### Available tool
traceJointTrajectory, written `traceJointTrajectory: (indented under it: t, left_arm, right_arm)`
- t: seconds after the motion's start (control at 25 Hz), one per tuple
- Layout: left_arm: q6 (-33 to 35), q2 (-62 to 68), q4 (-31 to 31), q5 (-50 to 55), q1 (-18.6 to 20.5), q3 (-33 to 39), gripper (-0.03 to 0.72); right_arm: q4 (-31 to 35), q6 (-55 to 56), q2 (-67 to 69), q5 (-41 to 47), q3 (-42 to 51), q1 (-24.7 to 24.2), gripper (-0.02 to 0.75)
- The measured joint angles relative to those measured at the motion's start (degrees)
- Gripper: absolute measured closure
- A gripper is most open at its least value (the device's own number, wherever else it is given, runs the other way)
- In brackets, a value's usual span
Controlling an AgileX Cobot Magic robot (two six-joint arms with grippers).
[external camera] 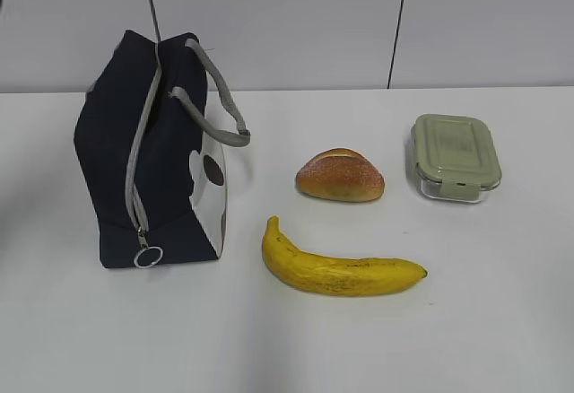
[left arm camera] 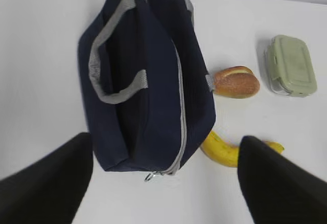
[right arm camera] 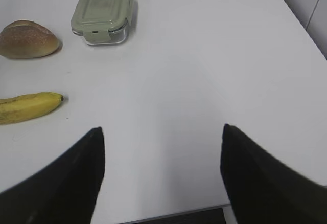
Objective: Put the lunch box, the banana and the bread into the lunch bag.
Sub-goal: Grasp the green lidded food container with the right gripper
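Observation:
The navy lunch bag stands at the left, its grey zipper closed and its ring pull hanging near the table. The bread lies in the middle. In front of it is the yellow banana. The green-lidded lunch box sits at the right. My left gripper hovers open above the bag's zipper end. My right gripper is open over bare table, right of the banana. Neither gripper shows in the exterior view.
The white table carries everything. Its near edge shows below my right gripper. A pale wall with dark seams runs behind the table.

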Motion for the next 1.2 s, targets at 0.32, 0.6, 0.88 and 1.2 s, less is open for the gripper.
traceJointTrajectory:
  t: [0.32, 0.6, 0.88, 1.2]
  left_arm:
    - [3.9, 17.5, -2.9, 0.0, 0.0, -7.7, 0.166]
    - [8.8, 28.0, -5.0, -0.1, 0.0, -14.0, 0.19]
    - [10.2, 33.4, -5.9, -1.6, 0.0, -15.4, 0.21]
    - [14.7, 36.0, -12.2, -1.9, 0.0, -15.5, 0.24]
  right_arm:
    - [0.0, 0.0, 0.0, 0.0, 0.0, 0.0, 0.214]
    - [0.0, 0.0, 0.0, 0.0, 0.0, 0.0, 0.214]
    - [0.0, 0.0, 0.0, 0.0, 0.0, 0.0, 0.214]
    - [0.0, 0.0, 0.0, 0.0, 0.0, 0.0, 0.214]
